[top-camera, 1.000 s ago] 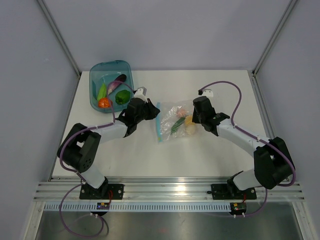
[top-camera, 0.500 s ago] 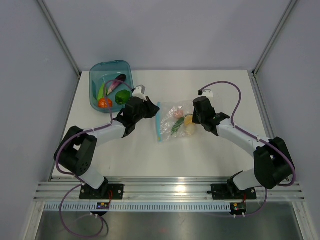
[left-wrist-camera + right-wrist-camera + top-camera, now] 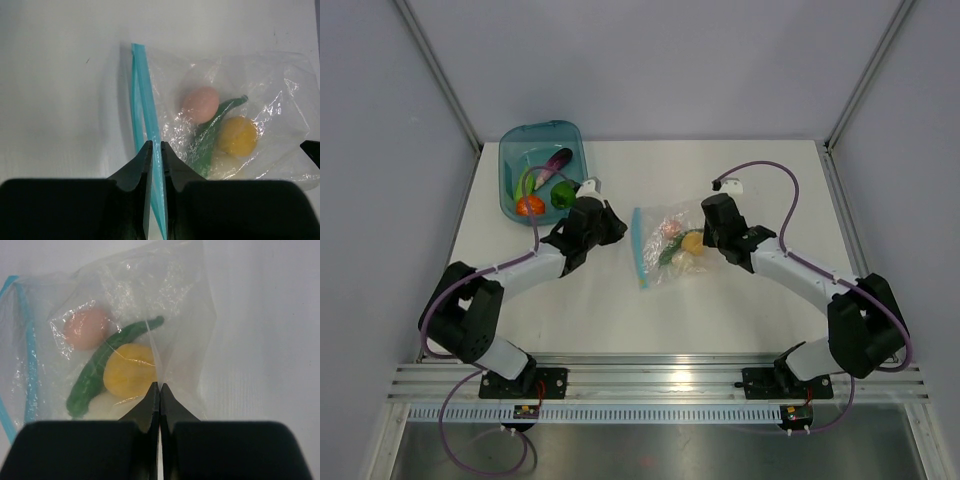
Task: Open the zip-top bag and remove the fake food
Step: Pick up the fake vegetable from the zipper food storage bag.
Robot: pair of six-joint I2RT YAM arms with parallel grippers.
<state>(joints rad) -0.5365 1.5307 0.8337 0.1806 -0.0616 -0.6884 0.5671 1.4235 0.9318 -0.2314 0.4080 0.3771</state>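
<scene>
Both arms reach low over the worktop (image 3: 750,300), left claw (image 3: 155,145) empty near the teal strip (image 3: 142,85) of the zip-top bag (image 3: 280,85), right claw (image 3: 158,386) clamped on its clear plastic.

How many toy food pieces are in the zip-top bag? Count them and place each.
4: pink round piece near the zip strip; green pod slanting across the middle; yellow lemon beside it; pale piece partly hidden by the lemon.

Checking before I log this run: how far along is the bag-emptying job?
Not done yet; pepper, tomato and eggplant lie in the teal tub. In hand: left gripper holds nothing, right gripper pinches the closed end of the zip-top bag. Left: pink egg, green pod and lemon are inside it; whether the mouth has parted is unclear.
</scene>
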